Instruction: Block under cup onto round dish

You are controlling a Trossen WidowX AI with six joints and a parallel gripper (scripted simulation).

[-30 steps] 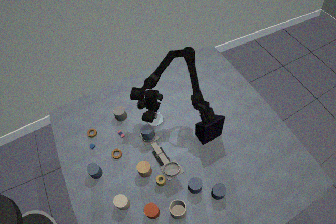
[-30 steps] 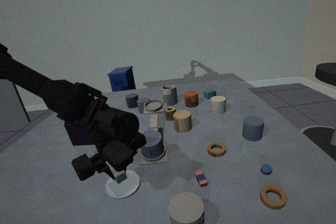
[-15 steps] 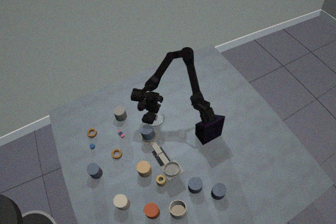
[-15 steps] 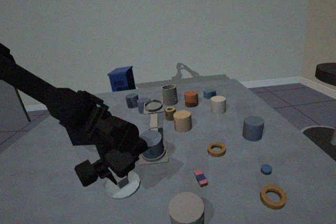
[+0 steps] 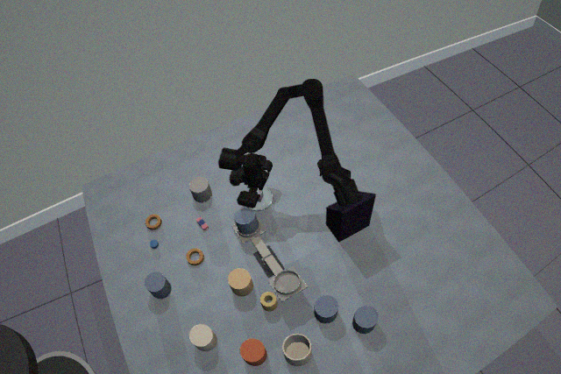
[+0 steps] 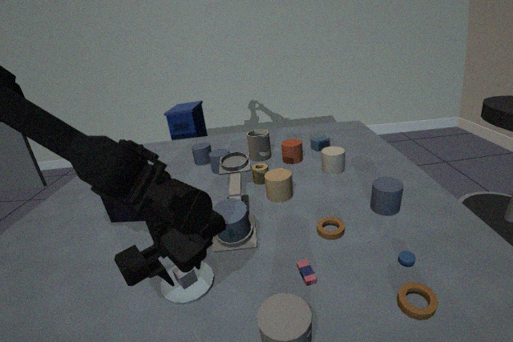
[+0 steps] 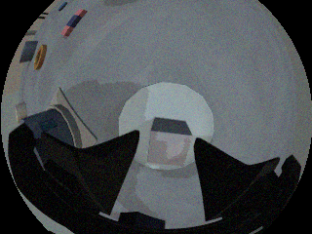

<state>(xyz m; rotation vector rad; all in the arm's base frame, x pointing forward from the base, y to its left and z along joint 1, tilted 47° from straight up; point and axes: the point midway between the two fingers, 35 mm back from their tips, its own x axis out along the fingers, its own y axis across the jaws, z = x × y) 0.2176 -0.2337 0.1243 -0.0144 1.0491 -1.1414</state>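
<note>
Apparently nearly done: the block [image 6: 186,278] [image 7: 169,146] sits on the round dish [image 5: 267,200] [image 6: 203,282] [image 7: 171,99], toward the counter's wall-side edge, with the jaws [image 6: 175,271] apart around it. One cup [image 5: 245,221] [image 6: 232,220] [image 7: 54,128] stands on the balance [image 5: 273,265] [image 6: 235,184] [image 7: 80,119], its other pan bare; what remains, I judge, is moving the arm [image 5: 319,123] [image 6: 50,122] clear

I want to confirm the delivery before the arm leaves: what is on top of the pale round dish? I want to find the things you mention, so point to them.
A small pinkish-grey block [image 6: 186,278] [image 7: 169,147] sits on the pale round dish [image 6: 194,291] [image 7: 171,99]. Its underside is hidden.
</note>
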